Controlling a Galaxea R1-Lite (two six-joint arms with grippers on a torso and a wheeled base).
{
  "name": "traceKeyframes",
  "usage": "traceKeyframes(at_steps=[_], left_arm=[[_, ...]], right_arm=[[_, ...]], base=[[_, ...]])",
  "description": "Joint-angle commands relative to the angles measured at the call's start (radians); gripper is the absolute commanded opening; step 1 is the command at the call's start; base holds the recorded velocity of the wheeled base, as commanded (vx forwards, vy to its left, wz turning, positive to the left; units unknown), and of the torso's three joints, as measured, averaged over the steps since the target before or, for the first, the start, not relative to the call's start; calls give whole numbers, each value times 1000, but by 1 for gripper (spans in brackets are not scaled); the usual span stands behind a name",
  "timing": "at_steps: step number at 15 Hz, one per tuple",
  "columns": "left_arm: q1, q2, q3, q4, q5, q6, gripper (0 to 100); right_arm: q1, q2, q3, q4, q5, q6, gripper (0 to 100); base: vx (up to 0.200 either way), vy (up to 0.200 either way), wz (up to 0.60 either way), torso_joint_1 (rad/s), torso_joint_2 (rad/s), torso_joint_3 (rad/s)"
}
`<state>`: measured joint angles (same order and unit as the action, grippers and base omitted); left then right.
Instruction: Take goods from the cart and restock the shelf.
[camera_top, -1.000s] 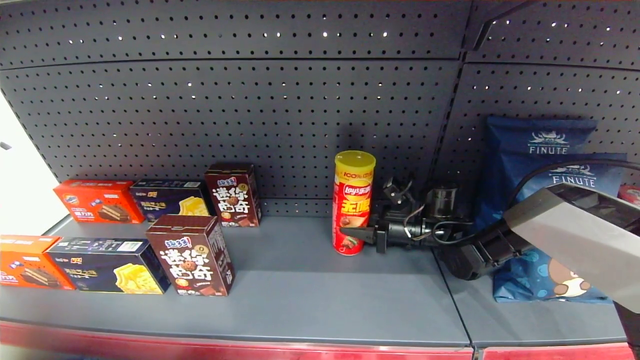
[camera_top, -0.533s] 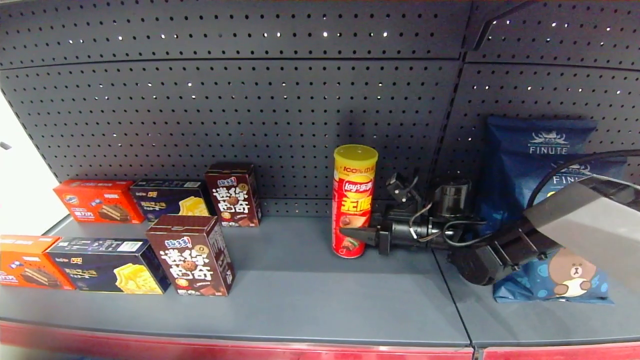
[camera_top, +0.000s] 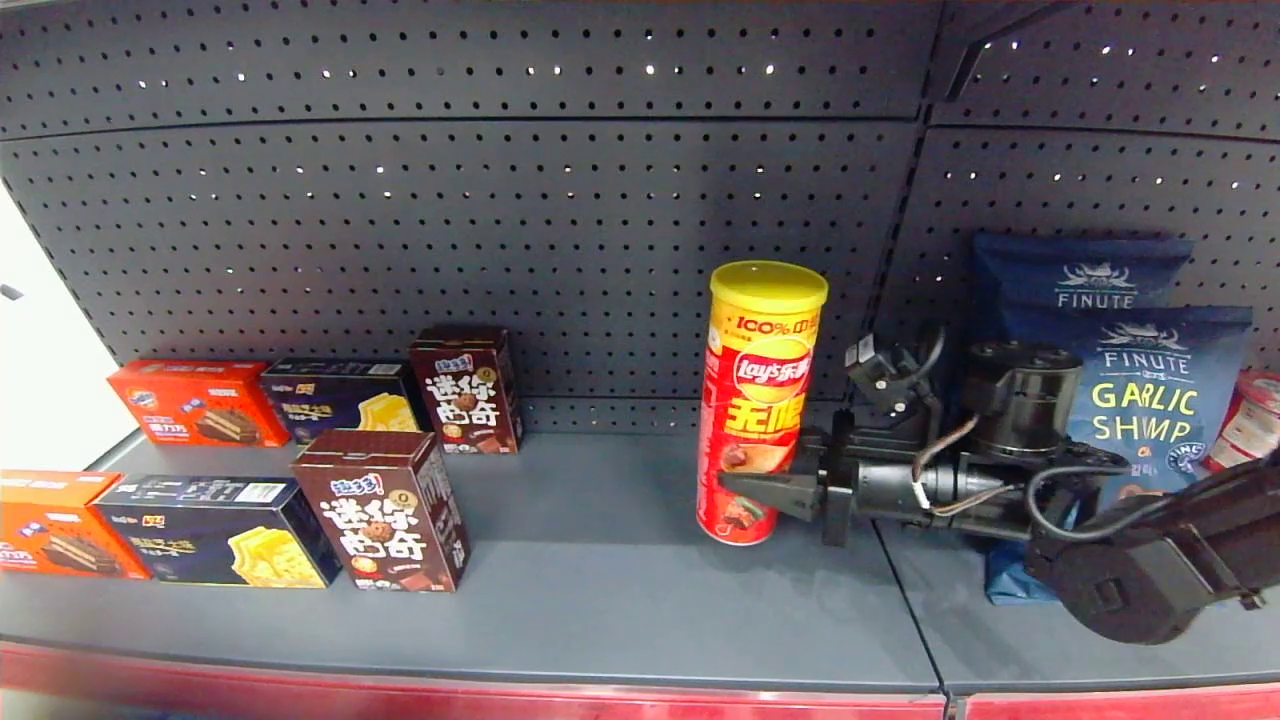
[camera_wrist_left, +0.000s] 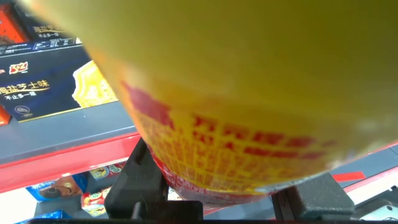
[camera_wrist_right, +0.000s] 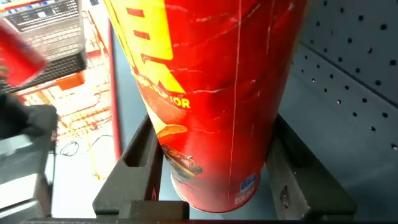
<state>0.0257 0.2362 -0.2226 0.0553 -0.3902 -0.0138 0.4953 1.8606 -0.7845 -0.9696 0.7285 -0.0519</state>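
A red chips can (camera_top: 755, 400) with a yellow lid stands upright over the grey shelf (camera_top: 600, 590), right of its middle. My right gripper (camera_top: 752, 482) comes in from the right and is shut on the can's lower part; one finger (camera_top: 770, 490) crosses its front. Up close, the right wrist view has the red can (camera_wrist_right: 211, 93) between both fingers (camera_wrist_right: 134, 165). My left gripper (camera_wrist_left: 224, 196) is shut on a yellow package with red print (camera_wrist_left: 249, 81), which covers most of its view; a shelf edge with boxes lies beyond it.
Orange, dark blue and brown snack boxes (camera_top: 385, 510) stand in two rows at the shelf's left. Blue snack bags (camera_top: 1140, 390) lean against the pegboard back wall (camera_top: 500, 220) on the right. A red strip (camera_top: 450, 695) runs along the shelf's front edge.
My right gripper has carried the chips can up, toward me and a little to the right. The right arm has moved, uncovering the blue bags.
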Motion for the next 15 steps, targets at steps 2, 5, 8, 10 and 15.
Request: traceKeyframes(at_steps=[2, 5, 8, 10, 15], left_arm=[[0, -3, -9, 0, 2, -2, 0], [0, -3, -6, 1, 2, -2, 0], [2, -5, -6, 1, 4, -2, 0], [2, -5, -8, 1, 4, -2, 0], [2, -3, -1, 1, 7, -2, 0]], right_arm=[[0, -163, 125, -1, -4, -2, 0], [-4, -207, 202, -6, -3, -8, 0], [-9, -195, 312, -141, -4, -11, 0], [-9, -167, 360, -207, -4, -9, 0], [-3, -41, 378, -327, -3, -11, 0]], base=[[0, 0, 0, 0, 0, 0], [0, 0, 0, 0, 0, 0], [0, 0, 0, 0, 0, 0], [0, 0, 0, 0, 0, 0], [0, 0, 0, 0, 0, 0]])
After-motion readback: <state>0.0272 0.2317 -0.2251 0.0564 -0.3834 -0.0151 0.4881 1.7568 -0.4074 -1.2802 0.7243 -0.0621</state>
